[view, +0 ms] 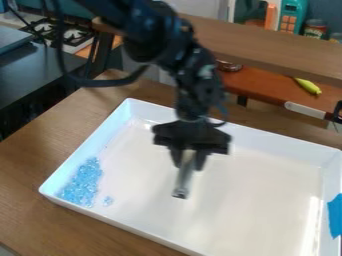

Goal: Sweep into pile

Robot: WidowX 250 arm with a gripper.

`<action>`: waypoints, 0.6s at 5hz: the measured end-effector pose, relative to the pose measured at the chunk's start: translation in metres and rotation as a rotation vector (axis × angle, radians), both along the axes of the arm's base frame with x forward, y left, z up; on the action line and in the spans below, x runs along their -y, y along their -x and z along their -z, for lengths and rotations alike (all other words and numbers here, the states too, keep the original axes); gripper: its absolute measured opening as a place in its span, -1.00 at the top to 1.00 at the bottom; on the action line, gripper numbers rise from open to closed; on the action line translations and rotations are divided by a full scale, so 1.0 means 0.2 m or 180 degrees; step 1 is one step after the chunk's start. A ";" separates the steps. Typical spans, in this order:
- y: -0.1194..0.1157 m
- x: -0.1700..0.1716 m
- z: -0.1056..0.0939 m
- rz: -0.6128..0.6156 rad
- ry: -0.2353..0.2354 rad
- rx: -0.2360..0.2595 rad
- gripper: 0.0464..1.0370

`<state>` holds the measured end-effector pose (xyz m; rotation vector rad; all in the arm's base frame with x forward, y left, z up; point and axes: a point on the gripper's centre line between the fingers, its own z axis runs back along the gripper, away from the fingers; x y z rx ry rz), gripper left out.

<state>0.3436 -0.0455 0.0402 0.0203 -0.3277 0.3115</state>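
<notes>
One main patch of blue bits (81, 184) in the tray (150, 232), one grey stick (183, 181) in the gripper (189, 160)

The gripper hangs over the middle of the white tray, pointing down, its two fingers (177, 157) closed on the grey stick between them. The stick slants down from the grip, its lower end toward the near left; whether that end touches the tray floor, I cannot tell.

The blue bits lie inside the tray at its left corner, in a loose, longish patch beside the left wall. A small clump (108, 201) of them sits just beside the patch, on the side toward the stick, and apart from it. The stick's lower end is well apart from both.

The tray rests on a brown wooden table (30, 150), with a piece of blue tape (335, 216) at its right wall. Behind runs a wooden beam (267, 45), and beyond that a reddish-brown counter (264, 90) with a yellow-green toy (308, 86) on it. A stove (65, 36) stands at the upper left.
</notes>
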 end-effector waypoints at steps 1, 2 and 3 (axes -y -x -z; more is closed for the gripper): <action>-0.05 0.23 0.04 0.0183 0.0019 -0.0053 0.32; -0.10 0.47 0.16 0.0277 -0.0098 -0.0152 0.32; -0.16 0.62 0.21 0.0320 -0.0082 -0.0211 0.32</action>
